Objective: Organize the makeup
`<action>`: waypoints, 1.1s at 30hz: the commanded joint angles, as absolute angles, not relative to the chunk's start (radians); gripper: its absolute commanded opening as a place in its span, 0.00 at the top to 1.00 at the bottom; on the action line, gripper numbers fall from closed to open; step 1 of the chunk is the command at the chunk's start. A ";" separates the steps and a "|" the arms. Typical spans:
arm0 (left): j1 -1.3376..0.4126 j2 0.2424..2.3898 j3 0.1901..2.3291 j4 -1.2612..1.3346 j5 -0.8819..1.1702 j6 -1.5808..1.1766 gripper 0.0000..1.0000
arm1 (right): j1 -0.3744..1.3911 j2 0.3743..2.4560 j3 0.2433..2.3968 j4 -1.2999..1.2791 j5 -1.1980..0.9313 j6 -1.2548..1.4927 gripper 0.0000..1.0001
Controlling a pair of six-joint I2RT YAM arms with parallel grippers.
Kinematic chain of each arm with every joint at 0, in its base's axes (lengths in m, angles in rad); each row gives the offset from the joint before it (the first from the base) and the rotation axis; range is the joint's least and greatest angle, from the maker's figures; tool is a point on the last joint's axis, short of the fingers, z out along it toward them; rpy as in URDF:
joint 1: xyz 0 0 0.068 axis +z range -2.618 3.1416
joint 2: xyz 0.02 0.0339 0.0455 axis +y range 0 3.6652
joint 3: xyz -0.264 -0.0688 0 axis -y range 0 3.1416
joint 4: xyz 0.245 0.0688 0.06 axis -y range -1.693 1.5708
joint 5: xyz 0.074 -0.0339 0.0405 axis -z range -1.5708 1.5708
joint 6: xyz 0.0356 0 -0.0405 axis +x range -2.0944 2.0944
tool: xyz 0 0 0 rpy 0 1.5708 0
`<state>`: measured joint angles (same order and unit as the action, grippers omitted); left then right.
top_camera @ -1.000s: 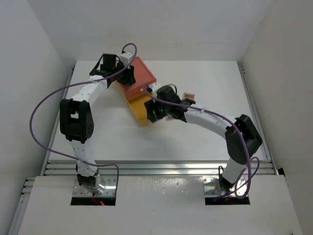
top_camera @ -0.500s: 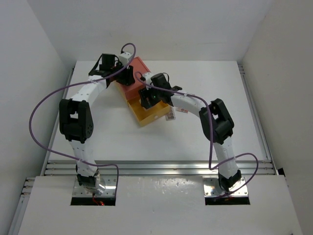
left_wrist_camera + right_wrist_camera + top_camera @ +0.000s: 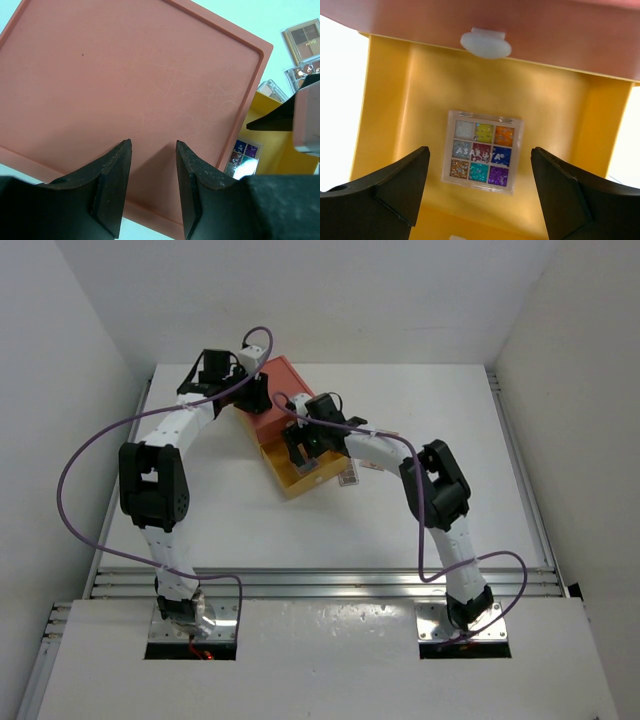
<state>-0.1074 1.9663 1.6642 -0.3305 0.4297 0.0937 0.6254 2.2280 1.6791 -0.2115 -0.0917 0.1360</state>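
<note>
A multi-colour eyeshadow palette lies flat on the floor of the pulled-out yellow drawer. My right gripper hangs over it, open wide, with a finger on either side and not touching it. From above, that gripper is over the drawer. My left gripper is part open over the orange box's lid, with nothing between its fingers. More palettes lie on the table beyond the box: a brown one and a clear-cased one. No brushes or pencil-like sticks are in view.
The orange box stands at the back middle of the white table, its drawer open toward the front. A white knob sits on the box front above the drawer. One palette lies just right of the drawer. White walls close in both sides.
My right arm came down lower over the drawer, and its jaws widened. The multi-colour palette now lies free in the drawer. The left arm hardly moved.
</note>
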 commanded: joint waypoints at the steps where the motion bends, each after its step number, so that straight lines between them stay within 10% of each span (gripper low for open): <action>1: -0.081 1.991 1.628 -0.460 0.393 0.098 0.53 | 0.618 2.114 1.674 -0.160 -0.071 0.155 0.18; 9: -0.081 2.000 1.628 -0.469 0.364 0.127 0.53 | 0.487 1.947 1.562 -0.211 0.161 0.270 0.10; 20: -0.072 2.010 1.628 -0.479 0.354 0.127 0.53 | 0.287 2.216 1.764 -0.511 0.321 0.474 0.02; 33: -0.072 2.019 1.646 -0.488 0.354 0.127 0.53 | 0.246 2.344 1.789 -0.552 0.305 0.529 0.16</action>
